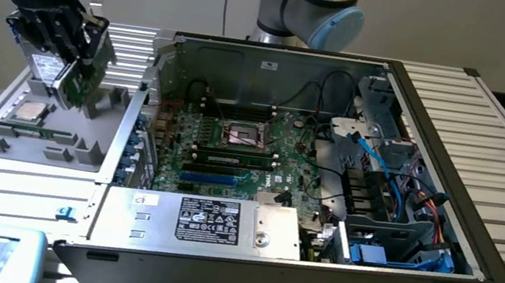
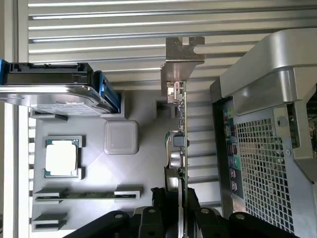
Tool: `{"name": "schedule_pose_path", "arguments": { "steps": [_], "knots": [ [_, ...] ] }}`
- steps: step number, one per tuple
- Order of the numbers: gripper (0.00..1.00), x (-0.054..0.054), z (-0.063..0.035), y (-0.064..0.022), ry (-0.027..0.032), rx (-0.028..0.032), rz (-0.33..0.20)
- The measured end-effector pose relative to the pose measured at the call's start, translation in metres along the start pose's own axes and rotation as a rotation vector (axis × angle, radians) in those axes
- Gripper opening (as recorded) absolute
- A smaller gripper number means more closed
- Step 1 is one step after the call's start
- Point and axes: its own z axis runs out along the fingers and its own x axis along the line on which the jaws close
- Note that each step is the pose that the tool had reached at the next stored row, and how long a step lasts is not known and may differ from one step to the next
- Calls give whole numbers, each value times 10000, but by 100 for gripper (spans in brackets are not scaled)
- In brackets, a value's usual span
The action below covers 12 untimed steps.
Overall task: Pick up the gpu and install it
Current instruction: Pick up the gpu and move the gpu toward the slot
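Note:
The gpu [image 1: 79,84] is a thin green card that hangs on edge just above the grey parts tray [image 1: 33,151] at the exterior view's left. My gripper [image 1: 67,43] is shut on its upper edge. In the wrist view the gpu [image 2: 181,130] shows edge-on, its silver end bracket [image 2: 182,50] at the far end. The black fingers [image 2: 156,206] of my gripper [image 2: 179,201] clamp it from both sides. The card is outside the open computer case [image 1: 437,234], beside its perforated rear wall [image 2: 262,163].
On the tray lie a processor chip [image 2: 61,157], a long memory stick [image 2: 86,195] and a grey drive [image 2: 49,94] with blue side rails. Inside the case are the motherboard [image 1: 233,135], blue expansion slots [image 1: 212,178], the power supply [image 1: 202,220] and loose cables [image 1: 383,160].

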Motion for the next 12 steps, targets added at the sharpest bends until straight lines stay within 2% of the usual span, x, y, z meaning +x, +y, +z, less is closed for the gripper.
{"name": "schedule_pose_path", "arguments": {
  "steps": [8,12],
  "knots": [
    [28,-52,-358,40,-1,7,120],
    [28,-93,-536,61,21,12,136]
  ]
}}
